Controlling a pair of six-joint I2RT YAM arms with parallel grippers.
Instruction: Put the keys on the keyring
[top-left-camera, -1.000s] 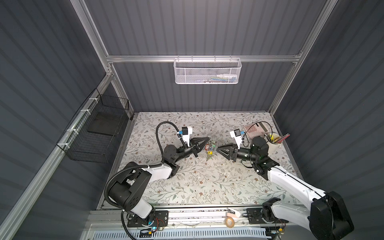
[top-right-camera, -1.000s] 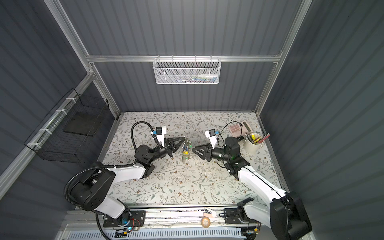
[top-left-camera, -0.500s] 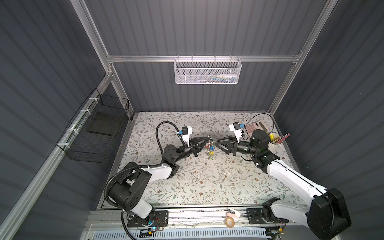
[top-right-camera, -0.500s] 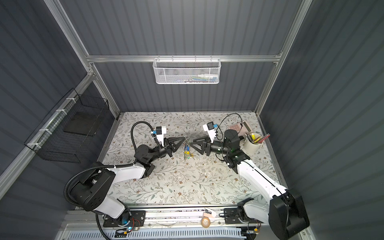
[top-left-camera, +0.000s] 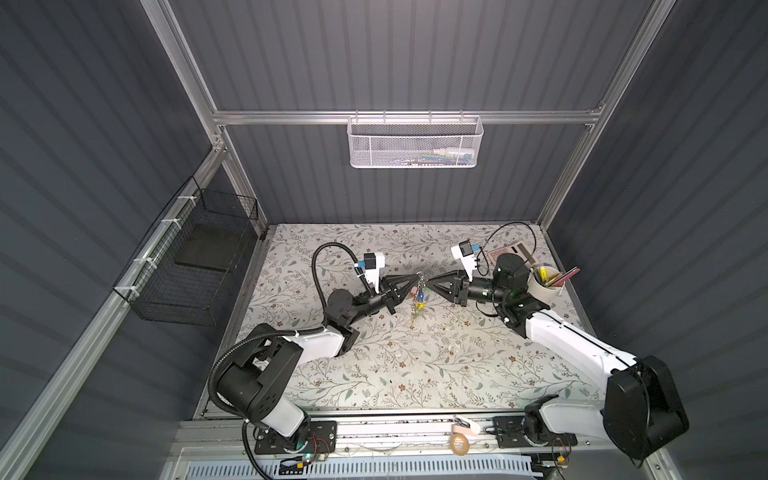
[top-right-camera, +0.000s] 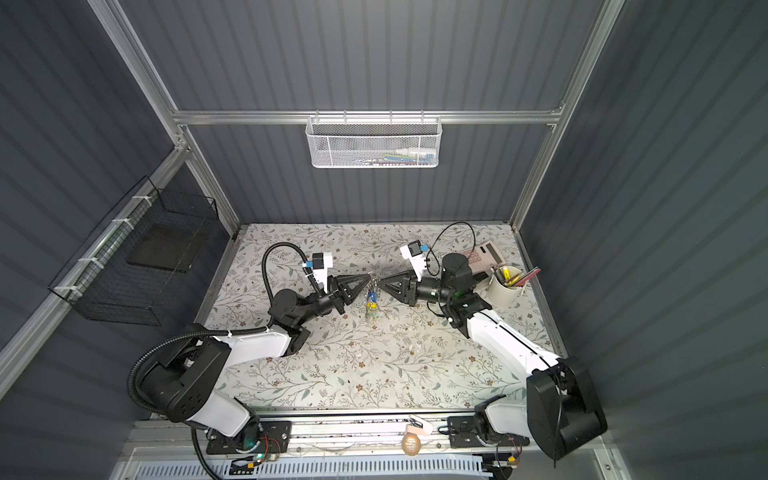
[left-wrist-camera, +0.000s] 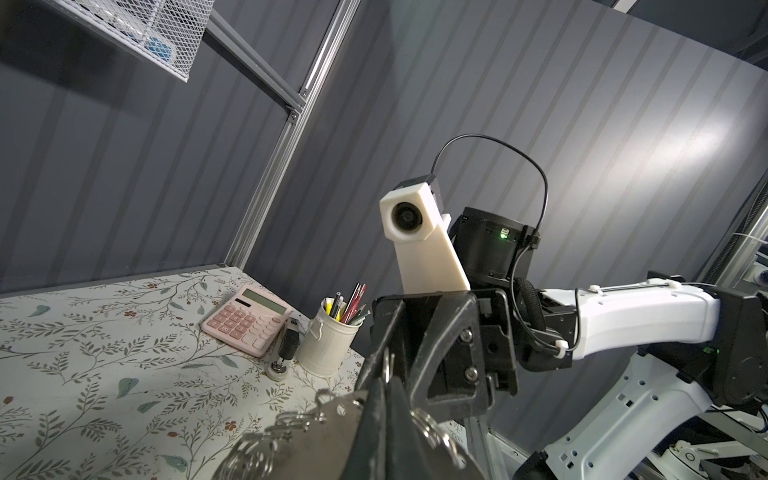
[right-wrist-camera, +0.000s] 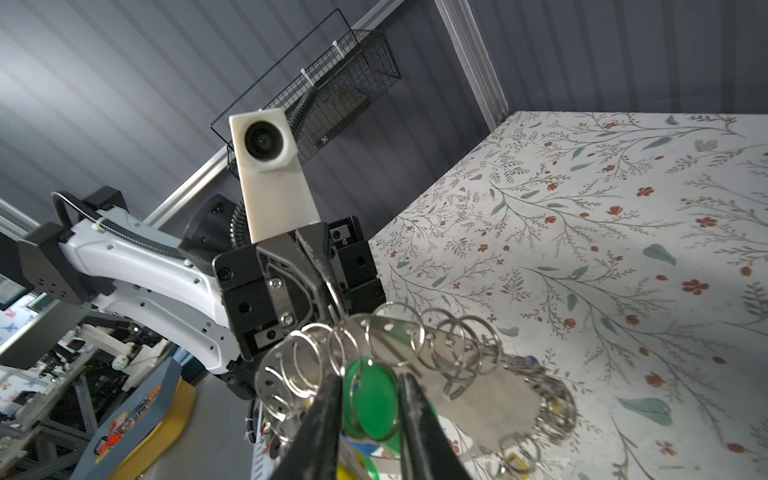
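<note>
The keyring hangs above the middle of the table as a bunch of silver rings, keys and coloured tags. My left gripper is shut on its metal loop from the left. My right gripper meets it from the right. The keys show as a green oblong tag on a small ring. That tag sits between the right fingertips, which touch its two edges. A row of silver rings fans out just beyond the tag. The key blades themselves are hidden.
A pink calculator and a white cup of pens stand at the back right, close behind my right arm. A black wire basket hangs on the left wall and a white mesh basket on the back wall.
My right gripper has moved left up to the hanging bunch and its jaws have narrowed onto the green tag. The left gripper has stayed shut and in place.
</note>
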